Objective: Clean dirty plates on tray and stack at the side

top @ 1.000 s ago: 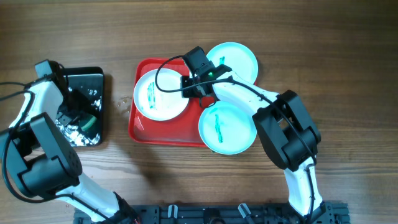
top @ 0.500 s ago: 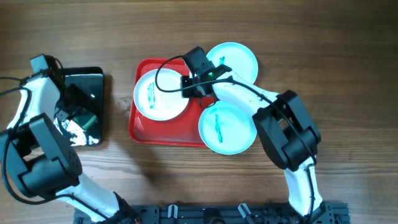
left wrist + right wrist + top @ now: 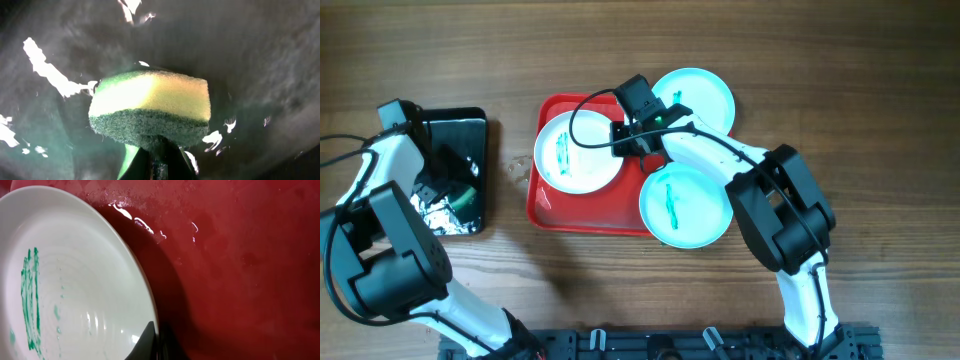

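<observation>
Left gripper (image 3: 160,156): clamps the sponge (image 3: 150,107) from below, jaws narrow on its dark green scouring layer, yellow face away from the fingers. Hangs over the black tray (image 3: 260,60), wet and glossy with white flecks; contact between sponge and tray surface cannot be told. Seen from overhead, sits at 9 o'clock of the scene, well apart from the red tray (image 3: 582,215). Right gripper (image 3: 152,336): pinches the 3 o'clock rim of the white plate (image 3: 75,280), jaws narrow with the rim between them. Shows a green smear left of the plate's centre and a dark shadow under the gripped edge on the wet red floor. Holds the white plate toward 10 o'clock inside the red tray. First aqua plate (image 3: 695,97): at 1 o'clock of the tray, overlapping its corner, mostly over the wooden table (image 3: 820,60). Second aqua plate (image 3: 686,206): at 5 o'clock, overhanging that corner, green smear at centre.
</observation>
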Controlling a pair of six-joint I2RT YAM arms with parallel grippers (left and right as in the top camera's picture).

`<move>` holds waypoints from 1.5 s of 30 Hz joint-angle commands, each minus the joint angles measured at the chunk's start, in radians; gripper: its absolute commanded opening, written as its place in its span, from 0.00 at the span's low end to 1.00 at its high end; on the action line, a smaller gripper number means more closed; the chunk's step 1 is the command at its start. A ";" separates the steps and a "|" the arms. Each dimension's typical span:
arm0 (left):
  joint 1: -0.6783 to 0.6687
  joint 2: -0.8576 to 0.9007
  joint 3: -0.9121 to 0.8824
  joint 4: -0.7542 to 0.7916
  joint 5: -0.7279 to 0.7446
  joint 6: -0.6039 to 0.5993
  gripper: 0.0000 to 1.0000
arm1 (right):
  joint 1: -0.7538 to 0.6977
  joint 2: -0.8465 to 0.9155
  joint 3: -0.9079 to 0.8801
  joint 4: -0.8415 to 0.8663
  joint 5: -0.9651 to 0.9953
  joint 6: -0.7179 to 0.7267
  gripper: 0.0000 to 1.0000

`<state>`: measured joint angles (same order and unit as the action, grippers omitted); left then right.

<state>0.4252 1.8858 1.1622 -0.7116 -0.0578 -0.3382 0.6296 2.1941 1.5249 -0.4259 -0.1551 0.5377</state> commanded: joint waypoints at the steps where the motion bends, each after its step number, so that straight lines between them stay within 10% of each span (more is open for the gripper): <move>1: -0.005 -0.071 0.062 -0.073 0.149 0.101 0.04 | 0.002 0.041 0.013 0.008 0.001 0.015 0.04; 15: -0.496 -0.183 0.108 -0.021 0.179 0.286 0.04 | -0.084 0.033 0.013 -0.062 -0.201 -0.021 0.04; 28: -0.584 0.143 0.108 0.023 0.090 0.220 0.04 | -0.084 0.033 0.013 -0.046 -0.182 -0.018 0.04; 35: -0.584 0.160 0.108 -0.172 0.515 0.540 0.04 | -0.084 0.033 0.013 -0.038 -0.179 -0.018 0.05; 45: -0.585 0.160 0.108 0.132 -0.190 -0.134 0.04 | -0.084 0.034 0.013 -0.038 -0.174 -0.017 0.04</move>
<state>-0.1768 1.9972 1.2934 -0.5907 0.1238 -0.2108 0.5350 2.2013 1.5269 -0.4568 -0.3096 0.5308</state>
